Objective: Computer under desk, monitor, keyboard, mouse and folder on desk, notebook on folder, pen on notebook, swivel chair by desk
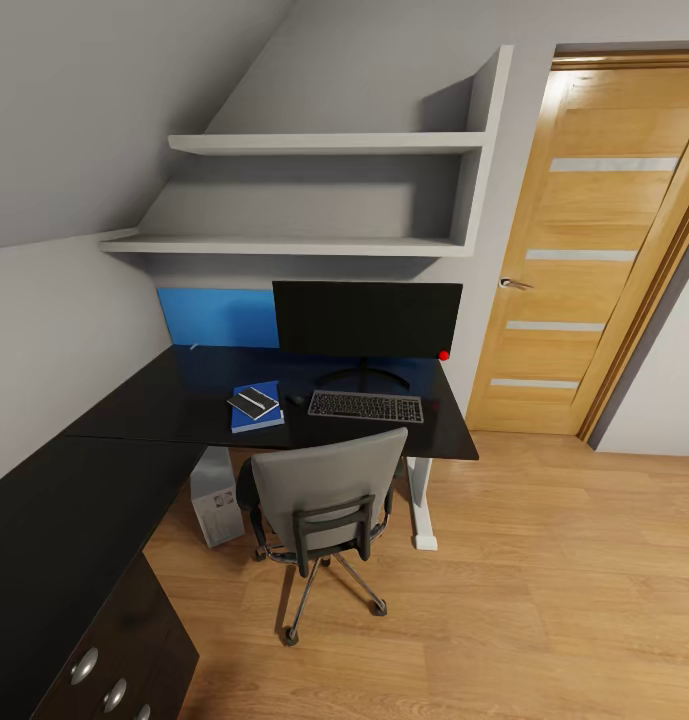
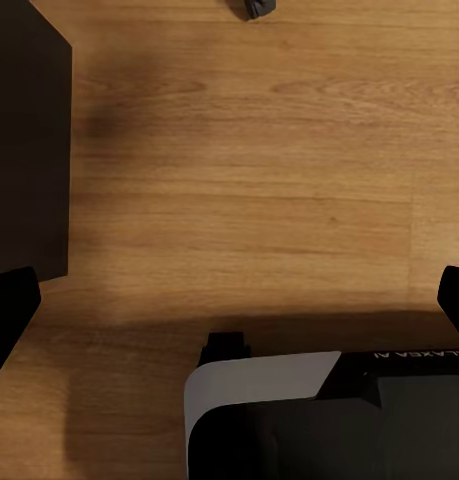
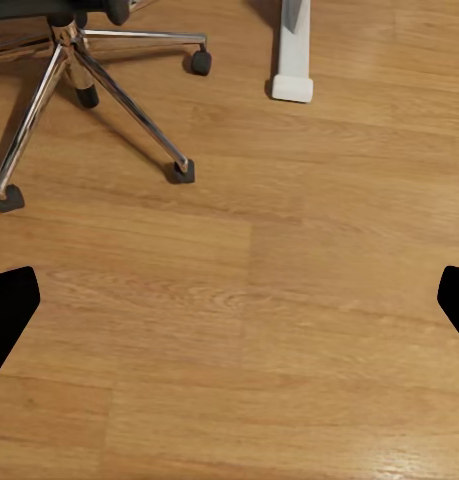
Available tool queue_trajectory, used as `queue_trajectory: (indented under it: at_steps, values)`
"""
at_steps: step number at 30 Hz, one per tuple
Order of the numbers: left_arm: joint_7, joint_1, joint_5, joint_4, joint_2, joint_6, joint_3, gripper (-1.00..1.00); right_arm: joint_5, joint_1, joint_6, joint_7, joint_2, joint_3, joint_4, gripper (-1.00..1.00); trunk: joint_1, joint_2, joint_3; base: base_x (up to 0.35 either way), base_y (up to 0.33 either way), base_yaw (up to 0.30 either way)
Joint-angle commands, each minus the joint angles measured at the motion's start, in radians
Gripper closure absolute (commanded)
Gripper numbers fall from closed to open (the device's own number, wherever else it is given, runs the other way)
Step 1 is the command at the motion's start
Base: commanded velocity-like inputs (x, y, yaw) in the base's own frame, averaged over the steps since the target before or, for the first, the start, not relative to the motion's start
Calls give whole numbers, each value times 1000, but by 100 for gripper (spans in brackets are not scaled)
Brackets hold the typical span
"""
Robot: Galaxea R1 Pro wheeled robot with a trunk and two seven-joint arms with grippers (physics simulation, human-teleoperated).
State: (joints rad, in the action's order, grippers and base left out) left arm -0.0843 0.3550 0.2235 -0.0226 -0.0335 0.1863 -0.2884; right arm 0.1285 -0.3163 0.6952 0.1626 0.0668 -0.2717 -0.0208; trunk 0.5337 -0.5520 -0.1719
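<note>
The black desk (image 1: 144, 410) carries the wide black monitor (image 1: 367, 318), with the dark keyboard (image 1: 365, 406) in front of it. The small black mouse (image 1: 297, 399) lies just left of the keyboard. Left of the mouse lies the blue folder (image 1: 265, 419), with the dark notebook (image 1: 258, 406) on it and a thin white pen (image 1: 249, 400) across the notebook. The white computer (image 1: 216, 497) stands under the desk. The grey swivel chair (image 1: 324, 500) is pulled up to the desk's edge. My left gripper (image 2: 231, 305) and right gripper (image 3: 231, 305) both hang open over the wooden floor, holding nothing.
A wooden door (image 1: 594, 250) stands right of the desk, and grey wall shelves (image 1: 314, 190) hang above it. A blue wall panel (image 1: 219, 317) sits behind the desk. The right wrist view shows the chair's chrome base (image 3: 89, 70) and a white desk leg (image 3: 292, 50). Drawers with silver knobs (image 1: 84, 665) are near left.
</note>
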Motion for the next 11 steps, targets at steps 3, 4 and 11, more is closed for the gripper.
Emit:
queue_trajectory:
  at_steps: [3, 4, 11]
  values:
    - [-3, 1, 9, 1, 0, 4, -9, -100, 10, -1, 4, 2, 0, -9, -2, -100, 0, -2, -2, 0, 0, 0]
    - [-3, 1, 9, 1, 0, 4, -9, -100, 10, -1, 4, 2, 0, -9, -2, -100, 0, -2, -2, 0, 0, 0]
    - [-3, 1, 9, 1, 0, 4, -8, -100, 10, -1, 4, 2, 0, -9, -2, -100, 0, -2, -2, 0, 0, 0]
